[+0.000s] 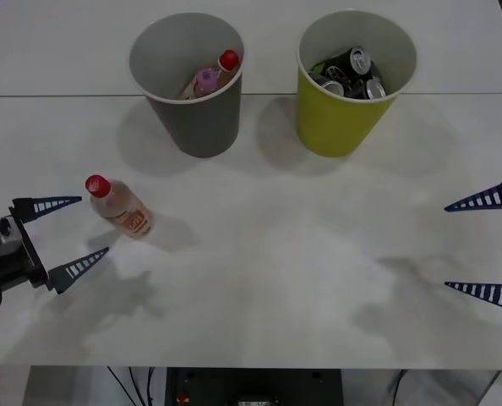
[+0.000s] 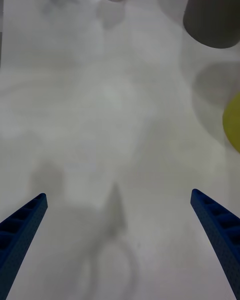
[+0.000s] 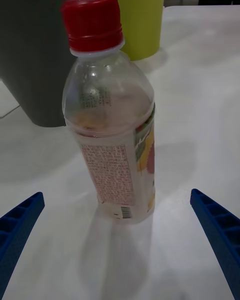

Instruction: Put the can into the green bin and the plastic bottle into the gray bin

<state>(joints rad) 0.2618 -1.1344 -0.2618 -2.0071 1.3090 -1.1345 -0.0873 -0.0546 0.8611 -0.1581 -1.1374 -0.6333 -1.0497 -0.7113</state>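
Front view puts your left gripper wide open and empty at the table's left edge, with the plastic bottle standing upright just beyond its fingertips, squarely in line with the gap. Drive straight ahead to straddle it. The gray bin stands farther back. Your right gripper waits open, well apart.
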